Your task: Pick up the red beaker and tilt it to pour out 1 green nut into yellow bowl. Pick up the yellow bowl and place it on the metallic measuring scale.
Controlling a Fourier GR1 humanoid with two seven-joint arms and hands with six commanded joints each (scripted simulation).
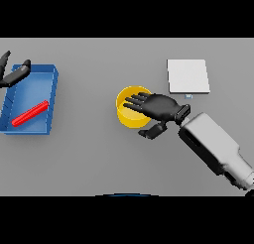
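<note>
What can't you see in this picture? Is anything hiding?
- Inside of the yellow bowl: the right hand lies over it in the head view, so whether a green nut is in there cannot be told.
- Left hand: partly cut off by the picture's left edge, above the blue tray.
- Red beaker: it lies in the tray, too small to show any contents.
- Metallic measuring scale: its display is too small to read.

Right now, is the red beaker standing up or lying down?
Lying down. The red beaker lies flat on its side, slanted across the floor of the blue tray, with neither hand touching it.
</note>
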